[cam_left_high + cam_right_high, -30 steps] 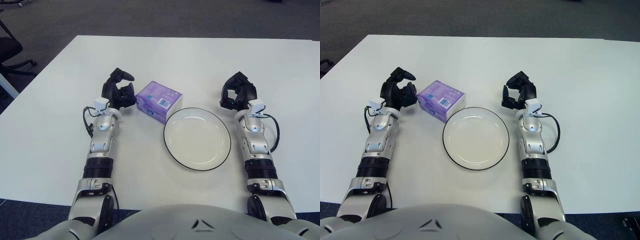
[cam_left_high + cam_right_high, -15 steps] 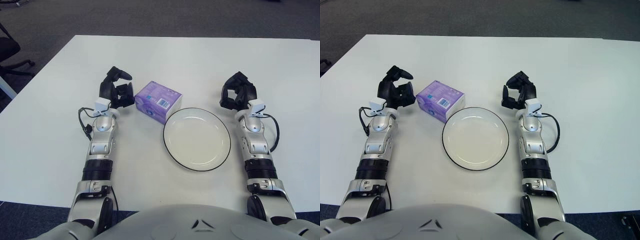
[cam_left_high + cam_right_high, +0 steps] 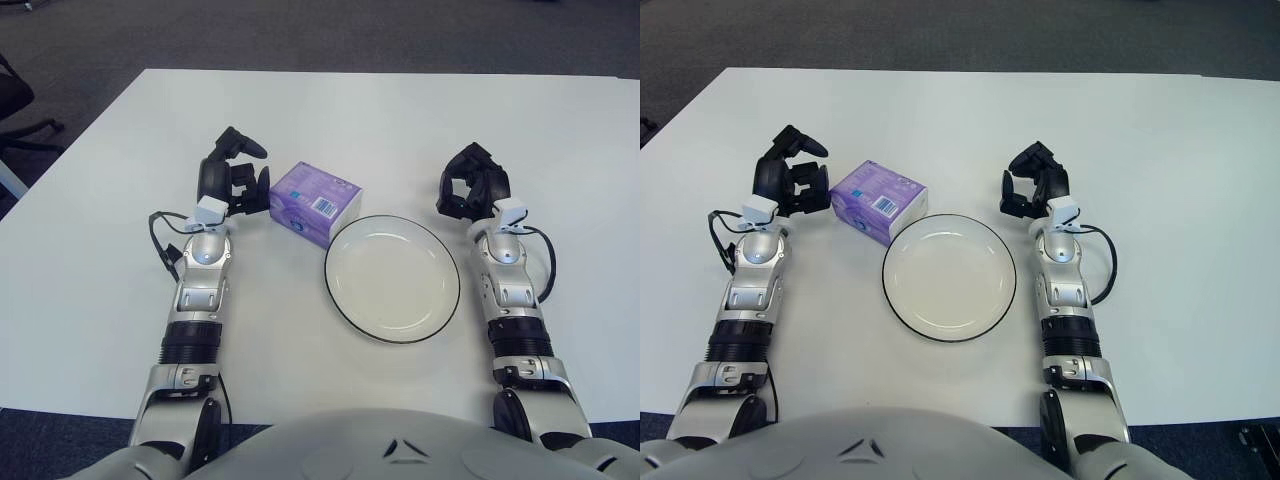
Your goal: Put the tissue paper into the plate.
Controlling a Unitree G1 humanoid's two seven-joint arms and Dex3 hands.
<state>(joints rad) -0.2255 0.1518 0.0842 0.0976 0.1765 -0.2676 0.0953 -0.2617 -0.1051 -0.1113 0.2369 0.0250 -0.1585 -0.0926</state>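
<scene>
Tissue pack [image 3: 315, 202] flat on table [image 3: 400, 110], touching far-left rim of plate [image 3: 392, 277], not yet inside | left hand [image 3: 232, 180] just beside pack's left side, fingers [image 3: 245, 150] curled, holding nothing, likely set for side grasp | right hand [image 3: 472, 185] right of plate, fingers curled, holding nothing, idle

left hand [image 3: 232, 172] black | right hand [image 3: 472, 185] black | forearms silver, ribbed black cuffs | black wrist cables

The left hand [image 3: 232, 178] now sits a little farther left of the tissue pack [image 3: 316, 202]. Its fingers are curled, just beside the pack.
</scene>
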